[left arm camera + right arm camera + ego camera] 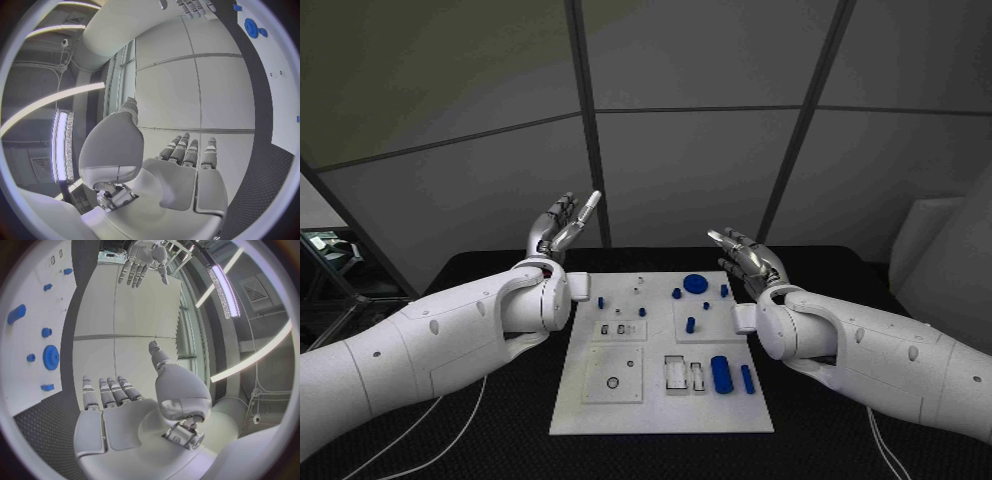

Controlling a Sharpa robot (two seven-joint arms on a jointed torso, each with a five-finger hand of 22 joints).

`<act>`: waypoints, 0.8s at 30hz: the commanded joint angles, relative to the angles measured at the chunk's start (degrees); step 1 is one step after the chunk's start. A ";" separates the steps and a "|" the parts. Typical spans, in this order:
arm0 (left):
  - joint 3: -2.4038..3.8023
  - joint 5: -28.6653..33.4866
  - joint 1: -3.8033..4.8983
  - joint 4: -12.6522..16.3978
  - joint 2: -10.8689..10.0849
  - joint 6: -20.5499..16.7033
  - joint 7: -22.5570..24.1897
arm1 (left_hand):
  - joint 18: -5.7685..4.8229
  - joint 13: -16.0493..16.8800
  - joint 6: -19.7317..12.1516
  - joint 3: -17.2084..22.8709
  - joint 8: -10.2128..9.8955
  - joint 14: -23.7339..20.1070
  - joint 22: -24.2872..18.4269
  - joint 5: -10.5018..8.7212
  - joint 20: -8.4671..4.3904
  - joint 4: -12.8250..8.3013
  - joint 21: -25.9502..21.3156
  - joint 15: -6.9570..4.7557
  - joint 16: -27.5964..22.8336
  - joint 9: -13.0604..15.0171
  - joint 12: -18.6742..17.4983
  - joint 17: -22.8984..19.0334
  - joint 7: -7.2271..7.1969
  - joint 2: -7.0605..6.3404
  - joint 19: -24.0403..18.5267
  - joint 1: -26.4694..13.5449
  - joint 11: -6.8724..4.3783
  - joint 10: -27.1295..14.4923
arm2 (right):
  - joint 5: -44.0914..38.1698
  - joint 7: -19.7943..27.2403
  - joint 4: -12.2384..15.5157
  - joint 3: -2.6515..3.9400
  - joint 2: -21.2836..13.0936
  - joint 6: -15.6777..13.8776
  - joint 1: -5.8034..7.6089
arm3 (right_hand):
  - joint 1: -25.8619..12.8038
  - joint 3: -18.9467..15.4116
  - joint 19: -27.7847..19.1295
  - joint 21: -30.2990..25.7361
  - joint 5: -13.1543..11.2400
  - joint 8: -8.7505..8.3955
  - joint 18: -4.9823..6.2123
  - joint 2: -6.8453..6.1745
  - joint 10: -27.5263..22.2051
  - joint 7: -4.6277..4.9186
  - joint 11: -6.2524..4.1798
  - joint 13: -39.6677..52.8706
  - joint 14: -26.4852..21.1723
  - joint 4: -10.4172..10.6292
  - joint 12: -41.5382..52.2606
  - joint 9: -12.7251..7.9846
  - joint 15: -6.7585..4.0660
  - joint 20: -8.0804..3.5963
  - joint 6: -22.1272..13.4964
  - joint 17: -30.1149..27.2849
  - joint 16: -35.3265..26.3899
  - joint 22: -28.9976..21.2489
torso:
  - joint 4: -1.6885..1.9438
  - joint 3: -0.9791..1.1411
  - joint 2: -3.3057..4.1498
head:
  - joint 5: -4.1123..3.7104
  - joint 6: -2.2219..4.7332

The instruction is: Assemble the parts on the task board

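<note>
- It looks like the job has not started yet. Both hands are up in the air and hold nothing.
- The left hand (561, 226) is raised with its fingers (187, 152) straight, a little apart, and empty.
- The right hand (749, 258) is raised the same way. Its fingers (109, 391) are straight, open and empty too.
- The white task board (661, 405) lies flat on the black table (473, 440), below and between the two hands. No fingers touch it.
- The blue parts sit on the board. A round blue gear (695, 284) is at the far end, closest to the fingertips of the right hand.
- A long blue peg (721, 373) lies nearer the robot, well back from the fingertips of both hands.
- I think the next move is to lower one hand to the board, pick one blue part, and close the fingers on it gently.
- The parts are small, so the fingers must come down right over the part.
</note>
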 commanded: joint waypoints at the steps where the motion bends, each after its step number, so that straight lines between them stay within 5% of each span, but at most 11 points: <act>1: 0.16 -0.01 0.24 -0.73 0.33 4.46 -0.13 | -1.13 0.12 0.68 0.20 0.25 0.49 0.13 0.21 0.64 0.68 0.45 0.35 0.32 0.12 0.54 0.09 0.36 0.04 0.32 2.06 0.29 0.77 | -4.90 -5.20 -1.57 0.53 0.72 9.59 -0.19 | 7.58 1.68 2.83 2.14 0.65 1.17 1.07 -0.09 5.92 2.86 1.42 0.60 5.35 -0.37 1.04 0.62 1.50 0.68 5.54 0.61 1.14 1.02 | 0.00 0.00 0.00 | -0.01 0.00; 3: 0.16 -0.01 0.24 -0.75 0.33 4.47 -0.13 | -1.07 0.13 0.78 0.37 0.28 0.53 0.16 0.16 0.62 0.68 0.49 0.44 0.33 0.14 0.62 0.10 0.49 0.27 0.39 2.08 0.42 0.81 | -5.42 -5.87 -2.28 0.81 1.06 10.72 -0.33 | 10.62 2.37 5.35 3.59 0.69 1.90 1.08 -0.26 9.82 3.55 2.25 0.95 8.96 -0.41 1.66 1.03 2.23 0.91 9.37 0.95 1.78 1.78 | 0.00 0.00 0.00 | -0.01 0.00; 6: 0.16 -0.01 0.24 -0.75 0.33 4.47 -0.13 | -0.86 0.21 1.37 1.23 0.45 1.01 0.29 -0.05 0.58 0.63 0.72 0.82 0.42 0.24 1.00 0.17 1.02 1.46 0.83 2.22 0.91 1.25 | -5.81 -6.39 -2.84 1.03 1.32 11.60 -0.43 | 16.78 3.56 14.79 8.83 3.12 4.48 0.97 -1.28 22.76 5.43 4.28 2.07 21.54 -0.13 4.11 2.32 4.24 2.15 21.10 2.09 4.44 4.39 | 0.00 0.00 0.00 | -0.01 0.00; 7: 0.14 -0.17 0.24 -2.64 0.24 7.16 -0.52 | -0.72 0.35 2.91 2.35 0.87 1.88 0.46 -0.23 0.63 0.62 1.02 1.48 0.57 0.49 1.66 0.29 1.85 2.87 1.39 2.63 1.68 2.36 | -16.71 -3.72 -4.36 1.06 0.34 5.84 -0.29 | 18.59 3.95 19.78 11.55 3.84 5.66 0.83 -1.55 28.90 5.92 4.94 2.51 27.75 -0.58 5.31 2.85 4.80 2.43 26.27 2.58 5.81 5.67 | 0.03 0.08 0.04 | 0.16 -1.02; 10: 0.14 -0.17 0.25 -2.42 -0.38 8.02 -0.69 | -0.60 0.98 8.77 4.74 2.62 6.32 1.13 -0.36 0.92 -0.01 2.23 3.38 1.47 1.47 4.10 0.89 3.75 6.58 3.81 5.26 3.65 7.35 | -21.25 -3.17 -4.99 1.07 0.19 4.12 0.08 | 22.03 4.92 26.22 15.28 4.64 7.46 0.51 -2.35 39.46 6.24 5.18 2.82 38.37 -0.78 6.86 3.53 5.23 2.42 35.66 3.03 7.82 7.11 | 0.04 0.02 0.20 | 0.25 -1.09; 14: 0.12 -0.17 0.25 -1.93 -1.29 8.86 -0.99 | -0.54 2.19 19.13 5.72 5.99 16.38 2.83 -0.52 2.33 -1.99 5.59 5.09 3.71 3.08 9.16 1.97 5.73 9.03 10.73 9.32 5.59 19.23 | -25.95 -3.01 -5.47 1.08 -0.01 2.82 0.61 | 24.04 6.01 29.16 17.09 5.44 7.30 0.71 -3.17 42.59 5.64 4.53 2.30 41.58 -0.73 6.15 3.16 4.76 2.15 38.99 2.54 7.44 7.59 | -0.04 -0.06 0.45 | 0.32 -1.08; 18: 0.12 -0.17 0.25 -1.07 -2.46 9.58 -1.21 | -0.66 2.26 31.41 5.37 9.62 34.90 6.66 -0.49 3.28 -5.00 13.87 5.70 7.91 4.62 12.05 3.64 6.33 10.09 28.08 12.12 6.23 27.63 | -29.66 -3.43 -5.70 1.09 -0.25 2.09 1.49 | 25.27 6.95 30.61 18.20 6.11 6.49 0.84 -4.09 44.29 5.29 4.19 2.23 43.57 -0.76 4.98 2.64 4.30 1.86 40.37 2.40 6.70 7.82 | -0.09 -0.04 1.01 | 0.33 -0.85; 24: 0.12 -0.17 0.27 1.54 -4.89 10.91 -1.71 | -0.51 1.79 37.01 4.58 10.12 49.64 7.99 -0.08 2.05 -8.19 19.12 5.49 11.18 4.39 13.90 4.64 6.75 11.49 39.08 13.81 7.10 37.59 | -38.37 -6.28 -6.49 1.10 -0.31 2.98 3.42 | 26.75 8.35 36.88 23.62 6.19 5.95 1.19 -5.58 49.23 3.93 2.56 2.33 50.95 -0.81 4.19 2.48 1.81 -0.52 43.96 3.00 7.71 10.04 | -0.12 -0.03 2.16 | 0.19 -0.52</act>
